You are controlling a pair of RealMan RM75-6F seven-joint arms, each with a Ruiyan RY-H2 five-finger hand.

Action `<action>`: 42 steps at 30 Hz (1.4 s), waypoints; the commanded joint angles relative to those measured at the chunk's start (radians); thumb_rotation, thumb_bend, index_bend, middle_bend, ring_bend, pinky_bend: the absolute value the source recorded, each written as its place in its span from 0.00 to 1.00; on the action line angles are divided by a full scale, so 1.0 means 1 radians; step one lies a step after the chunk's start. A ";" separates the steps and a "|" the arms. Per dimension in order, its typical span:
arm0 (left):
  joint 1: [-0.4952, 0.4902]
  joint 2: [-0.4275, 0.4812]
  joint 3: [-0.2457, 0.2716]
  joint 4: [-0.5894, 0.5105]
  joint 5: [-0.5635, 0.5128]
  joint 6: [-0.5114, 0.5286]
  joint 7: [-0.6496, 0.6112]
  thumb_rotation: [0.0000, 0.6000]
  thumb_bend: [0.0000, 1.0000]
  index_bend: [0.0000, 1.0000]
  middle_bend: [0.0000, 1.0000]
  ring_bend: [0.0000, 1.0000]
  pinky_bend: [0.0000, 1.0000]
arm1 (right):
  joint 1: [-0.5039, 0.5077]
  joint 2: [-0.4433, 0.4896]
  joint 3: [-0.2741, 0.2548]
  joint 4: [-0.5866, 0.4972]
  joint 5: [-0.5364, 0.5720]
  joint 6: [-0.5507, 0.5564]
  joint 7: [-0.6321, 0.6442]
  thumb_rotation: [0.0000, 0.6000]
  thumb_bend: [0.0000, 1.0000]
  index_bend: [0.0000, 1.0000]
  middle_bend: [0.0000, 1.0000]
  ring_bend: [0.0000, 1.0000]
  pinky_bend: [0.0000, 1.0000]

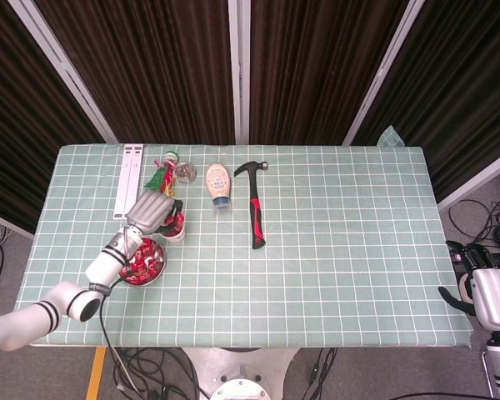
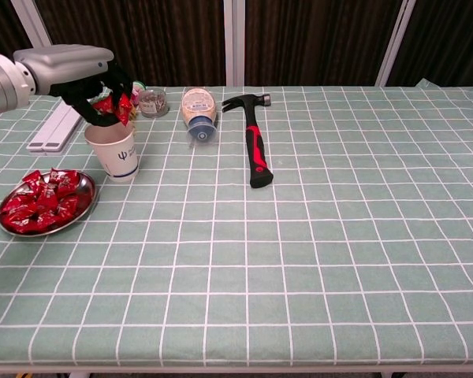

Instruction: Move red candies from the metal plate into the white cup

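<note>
Our left hand (image 2: 94,83) hangs right over the white cup (image 2: 113,150), its fingers curled around a clutch of red candies (image 2: 110,106) just above the rim. More red candies lie heaped on the metal plate (image 2: 85,201) near the table's front-left, just beside the cup.

Behind the cup we have a tangle of colourful ribbon, a small glass jar (image 2: 151,102), and two white strips (image 1: 127,190); a sauce bottle (image 2: 198,114) lies on its side, and a red-handled hammer (image 2: 255,150) lies well clear.

Our right hand (image 1: 487,293) sits off the table's right edge; its fingers are spread.
</note>
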 commanded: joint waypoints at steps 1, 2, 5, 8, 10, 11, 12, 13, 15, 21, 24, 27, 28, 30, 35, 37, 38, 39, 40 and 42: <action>0.006 -0.004 0.006 0.006 -0.012 0.000 0.009 1.00 0.49 0.70 0.76 0.96 1.00 | 0.001 -0.001 0.000 -0.001 -0.001 -0.001 -0.002 1.00 0.09 0.20 0.31 0.21 0.49; 0.007 -0.003 0.008 0.008 -0.014 0.002 0.015 1.00 0.49 0.70 0.75 0.96 1.00 | 0.001 -0.001 0.000 -0.002 -0.002 -0.001 -0.002 1.00 0.09 0.20 0.31 0.21 0.49; 0.013 -0.001 0.012 0.005 -0.022 0.005 0.028 1.00 0.49 0.69 0.74 0.96 1.00 | 0.001 -0.001 -0.001 -0.004 -0.004 0.000 -0.004 1.00 0.09 0.20 0.31 0.21 0.49; 0.014 0.006 0.017 -0.005 -0.029 -0.003 0.035 1.00 0.48 0.65 0.71 0.96 1.00 | 0.000 0.000 -0.002 -0.007 -0.006 0.002 -0.006 1.00 0.09 0.20 0.32 0.21 0.49; 0.014 0.009 0.019 -0.011 -0.031 -0.002 0.038 1.00 0.48 0.63 0.69 0.95 1.00 | -0.001 0.001 -0.002 -0.009 -0.008 0.004 -0.007 1.00 0.09 0.20 0.32 0.21 0.49; 0.014 0.010 0.020 -0.012 -0.030 0.001 0.045 1.00 0.48 0.62 0.68 0.95 1.00 | -0.001 0.002 -0.002 -0.010 -0.009 0.006 -0.008 1.00 0.09 0.20 0.32 0.21 0.49; 0.014 0.010 0.021 -0.012 -0.030 0.002 0.052 1.00 0.48 0.61 0.67 0.95 1.00 | -0.002 0.002 -0.002 -0.011 -0.009 0.006 -0.008 1.00 0.09 0.20 0.32 0.21 0.49; 0.013 0.011 0.022 -0.014 -0.031 0.001 0.057 1.00 0.48 0.60 0.66 0.95 1.00 | -0.002 0.003 -0.001 -0.012 -0.009 0.007 -0.009 1.00 0.09 0.20 0.32 0.21 0.50; 0.014 0.015 0.023 -0.023 -0.036 -0.003 0.056 1.00 0.48 0.57 0.63 0.95 1.00 | -0.003 0.004 -0.002 -0.013 -0.009 0.008 -0.009 1.00 0.09 0.20 0.32 0.21 0.50; 0.015 0.032 0.029 -0.046 -0.039 -0.002 0.076 1.00 0.48 0.51 0.57 0.94 1.00 | -0.004 0.003 -0.003 -0.012 -0.010 0.008 -0.007 1.00 0.09 0.20 0.32 0.21 0.50; 0.020 0.047 0.034 -0.065 -0.044 0.003 0.100 1.00 0.48 0.49 0.55 0.93 1.00 | -0.003 0.003 -0.001 -0.012 -0.011 0.010 -0.006 1.00 0.09 0.20 0.32 0.21 0.50; 0.034 0.073 0.038 -0.097 -0.055 0.014 0.120 1.00 0.48 0.45 0.52 0.92 1.00 | -0.003 0.004 -0.001 -0.013 -0.011 0.009 -0.005 1.00 0.09 0.20 0.32 0.21 0.50; 0.039 0.084 0.039 -0.110 -0.061 0.017 0.127 1.00 0.48 0.43 0.51 0.92 1.00 | -0.003 0.004 -0.001 -0.013 -0.012 0.009 -0.005 1.00 0.09 0.20 0.32 0.21 0.50; 0.060 0.110 0.037 -0.143 -0.071 0.049 0.142 1.00 0.46 0.39 0.48 0.91 1.00 | -0.002 0.004 -0.001 -0.013 -0.015 0.009 -0.003 1.00 0.09 0.20 0.32 0.21 0.50; 0.153 0.162 0.032 -0.209 -0.086 0.197 0.142 1.00 0.31 0.38 0.48 0.91 1.00 | -0.001 0.006 -0.001 -0.013 -0.018 0.010 -0.003 1.00 0.09 0.20 0.32 0.21 0.50; 0.189 0.183 0.041 -0.226 -0.090 0.236 0.139 1.00 0.25 0.39 0.48 0.91 1.00 | 0.000 0.006 -0.001 -0.014 -0.021 0.010 -0.004 1.00 0.09 0.20 0.32 0.21 0.50; 0.212 0.195 0.049 -0.236 -0.090 0.258 0.135 1.00 0.23 0.40 0.48 0.91 1.00 | 0.001 0.006 -0.001 -0.015 -0.022 0.009 -0.004 1.00 0.09 0.20 0.32 0.21 0.50; 0.229 0.203 0.056 -0.243 -0.091 0.272 0.131 1.00 0.21 0.42 0.49 0.91 1.00 | 0.002 0.006 -0.001 -0.015 -0.022 0.008 -0.005 1.00 0.09 0.20 0.32 0.21 0.50; 0.245 0.209 0.064 -0.249 -0.088 0.286 0.128 1.00 0.20 0.43 0.50 0.91 1.00 | 0.002 0.006 -0.001 -0.016 -0.023 0.007 -0.006 1.00 0.09 0.20 0.32 0.21 0.50; 0.278 0.216 0.088 -0.253 -0.077 0.311 0.127 1.00 0.19 0.46 0.52 0.91 1.00 | 0.004 0.005 -0.001 -0.018 -0.025 0.007 -0.008 1.00 0.09 0.20 0.32 0.21 0.50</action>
